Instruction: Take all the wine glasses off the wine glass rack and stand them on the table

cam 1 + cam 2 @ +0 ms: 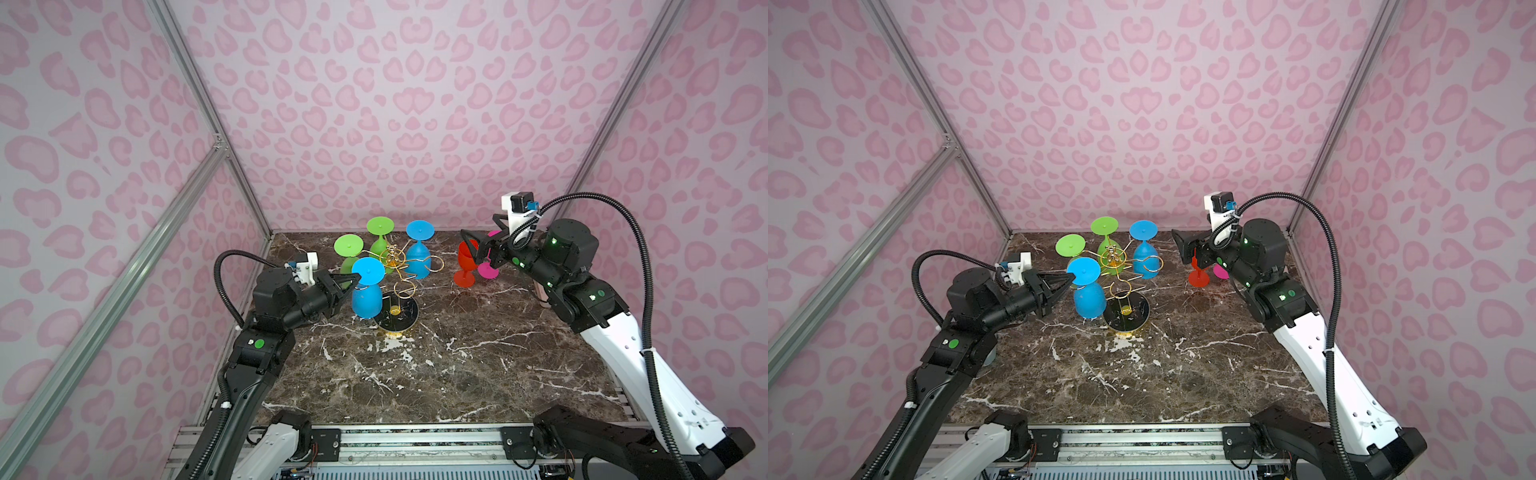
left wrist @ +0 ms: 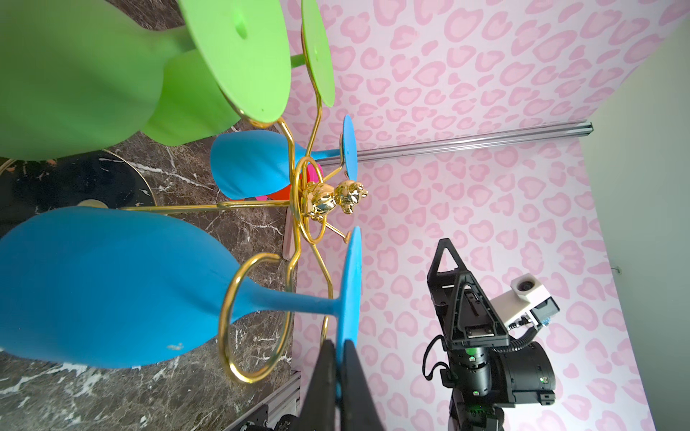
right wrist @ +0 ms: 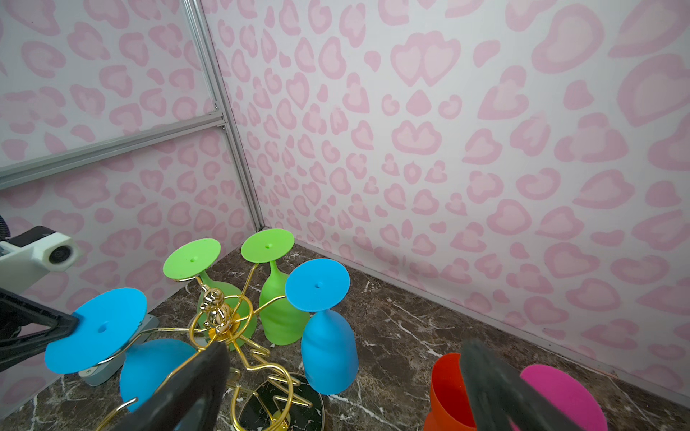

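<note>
Firmly, left gripper point(image 1: 354, 281) pinches blue wine glass point(image 1: 367, 300) by its flat disc foot; right gripper point(image 1: 482, 251) gapes.

On the table point(image 1: 457, 374), the wine glass rack point(image 1: 406, 312) stands left of two glasses point(image 1: 464, 278) near the back.

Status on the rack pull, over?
Left gripper shut on foot disc of the near blue wine glass. Glass hanging inverted, stem inside a loop of the gold wire rack. Right gripper open by the upright red wine glass.
</note>
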{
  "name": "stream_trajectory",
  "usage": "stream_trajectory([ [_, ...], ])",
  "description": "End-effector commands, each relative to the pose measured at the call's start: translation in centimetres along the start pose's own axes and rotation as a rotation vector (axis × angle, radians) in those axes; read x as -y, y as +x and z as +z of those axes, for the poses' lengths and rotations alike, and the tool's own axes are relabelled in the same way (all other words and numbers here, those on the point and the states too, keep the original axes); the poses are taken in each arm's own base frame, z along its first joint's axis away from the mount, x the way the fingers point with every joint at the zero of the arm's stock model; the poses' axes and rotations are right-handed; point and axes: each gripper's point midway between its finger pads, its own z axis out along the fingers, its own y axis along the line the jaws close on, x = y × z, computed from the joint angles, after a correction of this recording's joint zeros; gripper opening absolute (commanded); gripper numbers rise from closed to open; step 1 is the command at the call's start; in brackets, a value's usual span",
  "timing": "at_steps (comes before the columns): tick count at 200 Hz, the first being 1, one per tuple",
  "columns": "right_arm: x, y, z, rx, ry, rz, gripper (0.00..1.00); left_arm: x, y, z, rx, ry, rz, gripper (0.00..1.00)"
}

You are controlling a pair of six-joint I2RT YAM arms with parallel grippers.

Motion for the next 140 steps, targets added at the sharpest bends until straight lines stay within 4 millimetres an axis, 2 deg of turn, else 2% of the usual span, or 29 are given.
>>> stream_trajectory([
  [1, -0.1, 0.2, 0.0, -0.005, -0.003, -0.004, 0.98, 0.6, -0.5, -0.2, 0.03, 0.019, 0.034, 0.03],
  [62, 0.0, 0.3, 0.1, -0.006, 0.0, -0.003, 0.98, -1.0, -0.1, -0.2, 0.026, -0.011, 0.01, 0.03],
  [140, 0.0, 0.3, 0.0, -0.007, 0.0, -0.003, 0.98, -0.5, -0.6, -0.5, 0.051, -0.004, 0.022, 0.03],
])
